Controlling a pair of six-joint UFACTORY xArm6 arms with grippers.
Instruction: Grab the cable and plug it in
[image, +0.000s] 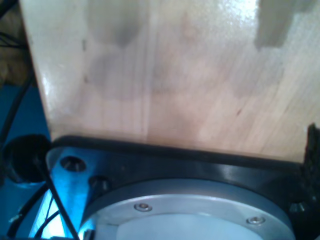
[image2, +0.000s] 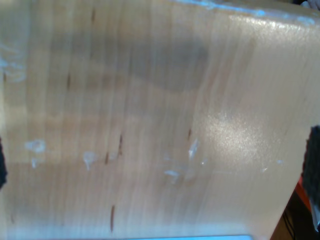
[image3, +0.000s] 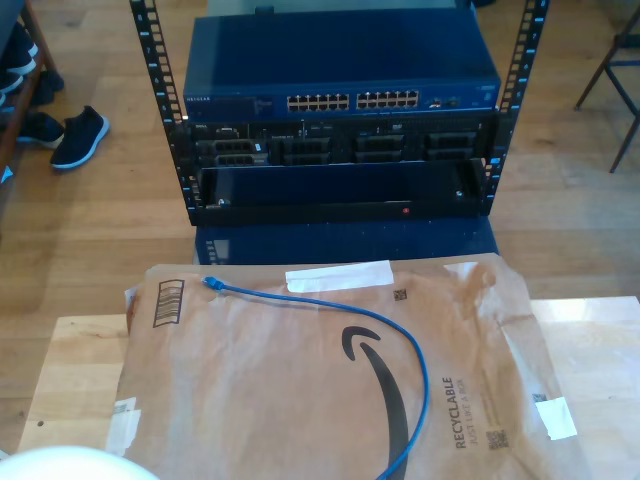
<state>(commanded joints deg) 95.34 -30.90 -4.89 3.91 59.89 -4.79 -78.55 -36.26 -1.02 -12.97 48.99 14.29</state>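
First gripper is open: its wrist view looks at pale wooden bench (image: 175, 75), with a blurred dark shape (image: 313, 145) at one edge that may be a fingertip. A black mounting plate (image: 210, 167) with a silver bolted ring (image: 200, 207) sits at the near edge of the wood. The second gripper is open too; its wrist view shows glossy, scuffed bench wood (image2: 150, 125) between dark blurs (image2: 315, 160) at opposite edges.

In the exterior view, the cable (image3: 405, 345) lies loose on a brown paper mailer (image3: 260, 400) that covers most of the bench (image3: 70, 370). One plug (image3: 211, 283) rests toward 10 o'clock on the mailer. From there the cable runs toward 3 o'clock, then bends down toward 6 o'clock and leaves the picture at the lower edge. Its other end is out of view.

At 12 o'clock beyond the bench stands a rack (image3: 340, 180) with a blue switch (image3: 340, 70) on top, its row of ports (image3: 352, 101) facing the bench. Dark shoes (image3: 78, 135) lie on the floor at 10 o'clock.
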